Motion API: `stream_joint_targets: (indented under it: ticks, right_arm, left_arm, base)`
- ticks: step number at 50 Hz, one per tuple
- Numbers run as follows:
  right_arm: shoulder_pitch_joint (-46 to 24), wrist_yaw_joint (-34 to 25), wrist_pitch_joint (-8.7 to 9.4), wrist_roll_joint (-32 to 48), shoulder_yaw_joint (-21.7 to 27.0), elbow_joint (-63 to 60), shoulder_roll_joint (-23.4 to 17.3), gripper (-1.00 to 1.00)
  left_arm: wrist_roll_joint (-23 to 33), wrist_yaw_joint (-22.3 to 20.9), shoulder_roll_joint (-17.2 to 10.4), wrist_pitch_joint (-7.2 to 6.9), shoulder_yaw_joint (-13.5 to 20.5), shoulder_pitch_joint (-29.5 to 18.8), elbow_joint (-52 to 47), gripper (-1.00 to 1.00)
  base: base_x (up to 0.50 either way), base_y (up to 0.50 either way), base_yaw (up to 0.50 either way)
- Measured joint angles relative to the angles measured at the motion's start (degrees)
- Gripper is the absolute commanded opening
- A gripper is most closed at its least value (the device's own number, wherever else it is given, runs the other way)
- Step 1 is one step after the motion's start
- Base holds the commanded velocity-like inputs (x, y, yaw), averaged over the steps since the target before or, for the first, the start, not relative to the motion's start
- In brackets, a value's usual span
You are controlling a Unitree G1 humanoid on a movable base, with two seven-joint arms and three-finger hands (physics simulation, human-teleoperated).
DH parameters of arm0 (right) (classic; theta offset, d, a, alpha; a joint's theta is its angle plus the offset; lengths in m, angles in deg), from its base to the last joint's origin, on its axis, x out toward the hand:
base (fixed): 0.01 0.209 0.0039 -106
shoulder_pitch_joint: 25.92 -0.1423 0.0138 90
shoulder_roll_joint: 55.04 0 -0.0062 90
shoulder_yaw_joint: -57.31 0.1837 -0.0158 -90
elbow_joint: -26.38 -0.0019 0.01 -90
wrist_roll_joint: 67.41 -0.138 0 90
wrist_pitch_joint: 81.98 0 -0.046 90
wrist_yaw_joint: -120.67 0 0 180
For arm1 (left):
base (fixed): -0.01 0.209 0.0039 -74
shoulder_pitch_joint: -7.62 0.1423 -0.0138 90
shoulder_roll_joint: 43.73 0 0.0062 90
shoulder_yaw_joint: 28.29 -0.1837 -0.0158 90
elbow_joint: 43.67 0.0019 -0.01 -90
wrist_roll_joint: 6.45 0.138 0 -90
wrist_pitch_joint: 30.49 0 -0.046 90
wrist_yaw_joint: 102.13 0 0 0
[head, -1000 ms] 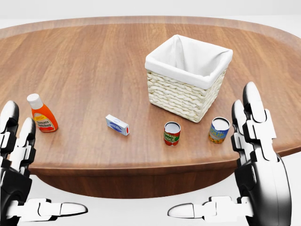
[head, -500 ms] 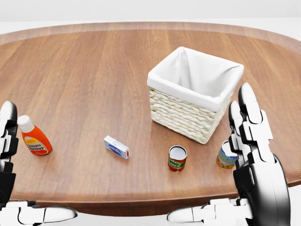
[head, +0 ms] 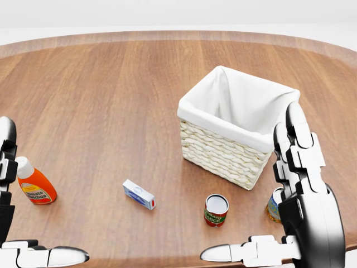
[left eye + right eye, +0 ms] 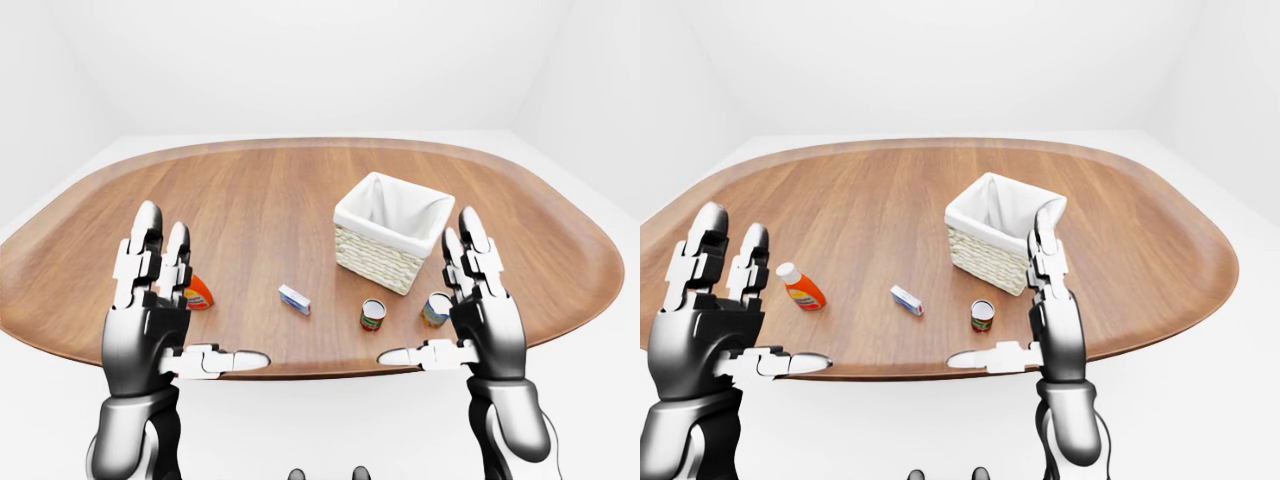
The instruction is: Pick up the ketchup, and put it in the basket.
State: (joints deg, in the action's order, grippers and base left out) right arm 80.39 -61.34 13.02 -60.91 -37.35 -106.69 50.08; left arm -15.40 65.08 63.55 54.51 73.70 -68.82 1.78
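We see the ketchup standing on the worktop at the head view's lower left, well apart from the basket. Left hand and right hand hover with fingers spread, holding nothing.

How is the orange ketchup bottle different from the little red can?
The ketchup bottle is orange with a white cap and narrows toward the top; the red can is a short, straight cylinder with a pale silvery top. The bottle sits near the head view's left edge, beside the left hand; the can sits below the basket. Both stand on the wooden table, and no hand touches either.
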Motion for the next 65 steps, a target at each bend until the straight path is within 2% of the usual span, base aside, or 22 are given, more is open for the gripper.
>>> stream_joint_targets:
  ticks: [18, 33, 45, 65]
  right_arm:
    - [1.18, -0.66, 0.00, -0.15, 0.10, -1.13, -0.15, 1.00]
    - [0.02, 1.52, 0.00, 1.47, -0.25, -0.33, 0.35, 1.00]
    - [0.79, 1.74, 0.00, 1.74, -1.65, -1.36, -0.24, 1.00]
    - [0.67, 1.94, 0.00, 2.63, -2.87, -1.59, -0.77, 1.00]
  left_arm:
    - [-0.18, -0.97, 0.16, 0.00, 0.06, 0.35, -0.13, 1.00]
    - [1.09, -0.66, -0.16, 0.00, -0.24, 0.02, 0.67, 1.00]
    - [3.51, -0.77, -0.13, 0.00, -0.73, 0.57, 1.09, 1.00]
    - [4.41, -1.04, 0.03, 0.00, -0.67, 0.20, 1.29, 1.00]
  base:
    - [0.00, 0.43, 0.00]
    - [0.00, 0.00, 0.00]
    - [0.50, 0.00, 0.00]
    - [0.50, 0.00, 0.00]
